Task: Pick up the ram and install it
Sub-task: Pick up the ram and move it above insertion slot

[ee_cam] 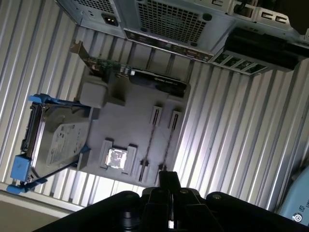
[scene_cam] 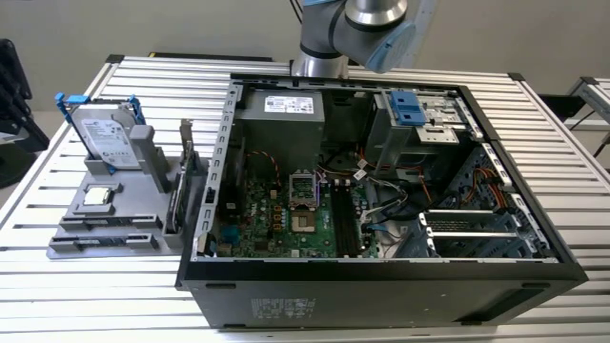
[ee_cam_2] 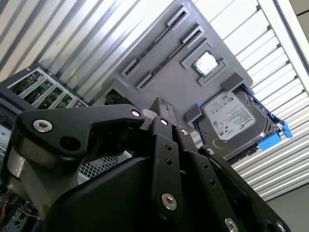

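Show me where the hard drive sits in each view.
Exterior view: the hard drive stands upright on the grey tray, beyond the square chip, on the exterior view's left of the case.
Second wrist view: hard drive at the tray's end, next to the chip.
First wrist view: hard drive beside the chip.
Shared landmark: the square chip.

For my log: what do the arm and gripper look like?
The arm is silver-grey tubing with a light blue joint cap. The gripper is matte black, built of angular linked bars dotted with silver screw heads.
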Robot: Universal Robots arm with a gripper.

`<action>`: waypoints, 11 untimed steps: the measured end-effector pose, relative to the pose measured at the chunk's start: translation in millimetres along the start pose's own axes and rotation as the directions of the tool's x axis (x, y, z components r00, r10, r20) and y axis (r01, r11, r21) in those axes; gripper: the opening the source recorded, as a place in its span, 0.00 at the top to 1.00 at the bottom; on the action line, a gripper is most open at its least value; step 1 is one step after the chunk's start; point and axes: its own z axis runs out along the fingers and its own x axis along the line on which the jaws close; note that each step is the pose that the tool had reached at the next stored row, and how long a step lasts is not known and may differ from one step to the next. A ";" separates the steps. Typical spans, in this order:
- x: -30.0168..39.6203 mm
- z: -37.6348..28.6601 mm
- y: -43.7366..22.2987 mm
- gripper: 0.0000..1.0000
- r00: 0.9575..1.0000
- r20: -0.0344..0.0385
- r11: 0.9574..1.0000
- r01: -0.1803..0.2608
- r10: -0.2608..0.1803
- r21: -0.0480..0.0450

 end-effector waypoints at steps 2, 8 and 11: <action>0.0 0.0 0.0 1.00 1.000 0.000 1.000 -0.010 0.010 0.000; 0.0 0.0 0.0 1.00 0.999 0.002 0.999 -0.035 0.035 0.000; 0.0 0.0 0.0 1.00 0.999 0.002 0.999 -0.046 0.046 0.000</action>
